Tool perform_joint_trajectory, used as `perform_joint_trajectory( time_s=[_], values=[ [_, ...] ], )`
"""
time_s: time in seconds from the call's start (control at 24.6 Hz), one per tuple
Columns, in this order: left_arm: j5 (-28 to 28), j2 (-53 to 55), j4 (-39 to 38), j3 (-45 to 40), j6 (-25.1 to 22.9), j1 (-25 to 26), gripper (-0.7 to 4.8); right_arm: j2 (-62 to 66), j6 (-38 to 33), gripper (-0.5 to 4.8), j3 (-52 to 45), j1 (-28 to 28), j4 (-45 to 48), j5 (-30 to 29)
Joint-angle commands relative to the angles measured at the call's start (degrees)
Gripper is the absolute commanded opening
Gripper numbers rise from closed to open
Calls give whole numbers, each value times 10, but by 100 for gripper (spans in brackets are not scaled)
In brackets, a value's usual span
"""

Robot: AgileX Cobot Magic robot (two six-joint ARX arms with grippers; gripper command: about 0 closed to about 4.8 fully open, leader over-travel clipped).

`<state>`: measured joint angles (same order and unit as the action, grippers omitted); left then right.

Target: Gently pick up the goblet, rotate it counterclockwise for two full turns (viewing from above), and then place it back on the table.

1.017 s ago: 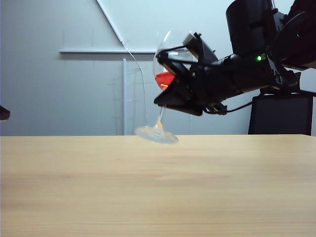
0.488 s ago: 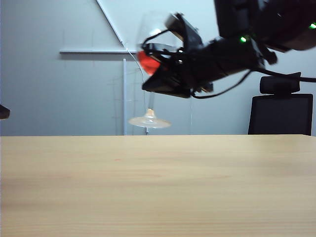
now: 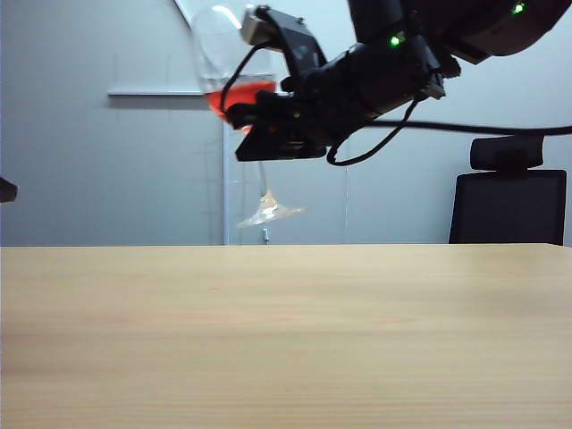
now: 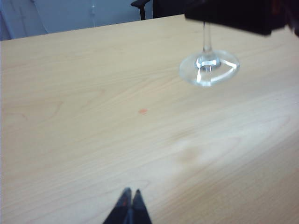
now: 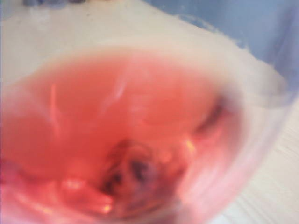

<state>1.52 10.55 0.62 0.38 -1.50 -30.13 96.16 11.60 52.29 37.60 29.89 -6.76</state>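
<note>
Your right gripper [image 3: 259,116] hangs high over the table [image 3: 286,340], reaching in from two o'clock in the exterior view, with its fingers clamped on the stem of the goblet [image 3: 234,80], just under the bowl. The glass is off the wood entirely: its round foot [image 3: 270,213] floats above the far edge of the table, and the stem leans so that the foot points toward five o'clock and the rim toward eleven. Red liquid [image 3: 234,96] sits in the bottom of the bowl just above the fingers. In the right wrist view the goblet [image 5: 140,130] fills nearly everything, a blurred pink-red wash seen through the glass, so you cannot make out the fingers there.

Your left gripper [image 4: 129,207] stays out of the work, its two dark fingertips pressed together with nothing between them, low over the bare table [image 4: 93,116]. From its camera the goblet's foot [image 4: 209,68] hangs at about one o'clock, well apart from those tips.
</note>
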Motion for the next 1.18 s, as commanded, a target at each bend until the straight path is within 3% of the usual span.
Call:
perform_joint_trajectory(
  time_s=[0.04,0.28,0.53,0.69,0.89,1.18],
  values=[
    [-2,-1,7,1,0,1,-5,-7,4,-9,4,2,32,-13],
    [-2,-1,7,1,0,1,-5,-7,-24,-9,-13,2,93,-50],
    [-2,-1,7,1,0,1,-5,-7,-130,-9,-98,2,269,-86],
    [-2,-1,7,1,0,1,-5,-7,-240,-9,-164,-9,368,-84],
    [-2,-1,7,1,0,1,-5,-7,-302,-9,-185,-32,356,-64],
    [-2,-1,7,1,0,1,-5,-7,-328,-9,-164,-61,248,-60]
  ],
)
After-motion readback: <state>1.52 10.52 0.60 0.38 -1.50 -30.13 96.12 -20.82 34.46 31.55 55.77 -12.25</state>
